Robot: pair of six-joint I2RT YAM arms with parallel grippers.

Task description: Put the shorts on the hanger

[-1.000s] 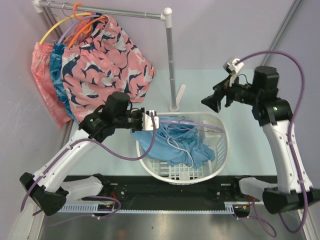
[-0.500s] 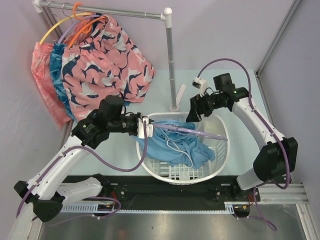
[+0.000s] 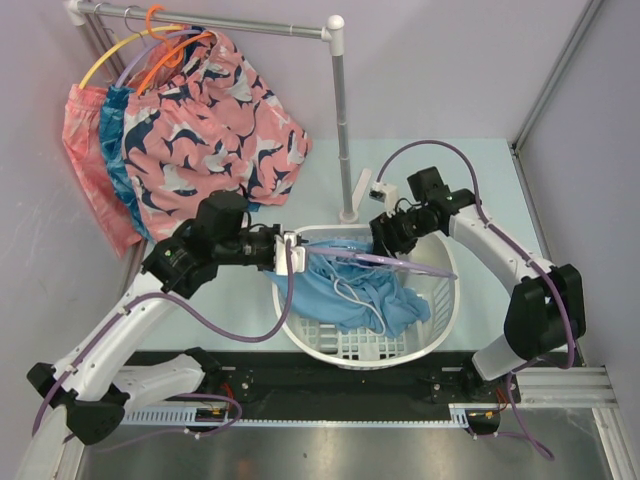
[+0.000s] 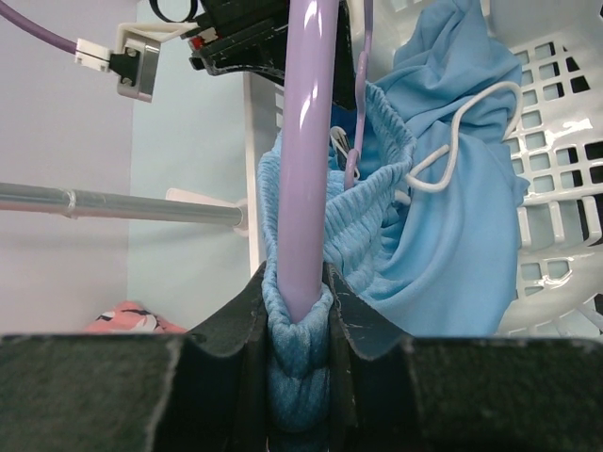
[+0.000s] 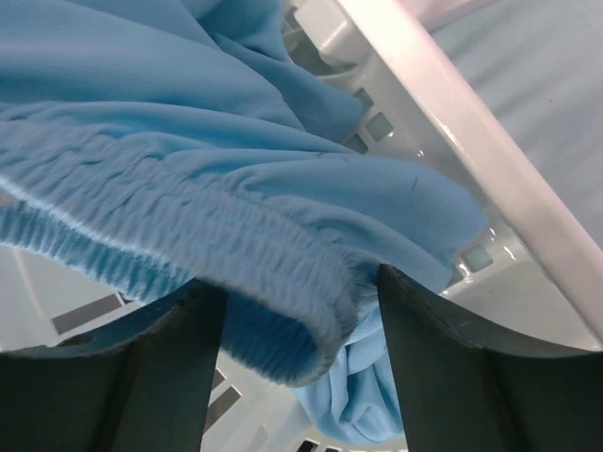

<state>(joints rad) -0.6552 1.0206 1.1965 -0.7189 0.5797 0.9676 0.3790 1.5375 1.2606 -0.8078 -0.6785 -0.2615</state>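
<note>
A white slotted plastic laundry basket (image 3: 445, 300) on the bench (image 3: 480, 190) held the plain light-blue fabric shorts (image 3: 320, 297), their elastic waistband lifted around the thin lavender plastic hanger (image 4: 306, 141). The left gripper (image 4: 300, 311) had its jaws clamped on the hanger's bar, with waistband fabric pinched in. The right gripper (image 5: 301, 320) stood with jaws open astride the waistband, gripping nothing. It should probably bite the elastic alone, clear of the basket rim, then draw it along the bar. No writing was legible.

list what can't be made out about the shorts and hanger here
- top view: right gripper fingertips hidden under its own body; contact with shorts unclear
- left wrist: hanger far end cut off by the top edge
- right wrist: hanger out of view, shorts fill only part of the frame
- top view: basket floor partly hidden under shorts
</note>
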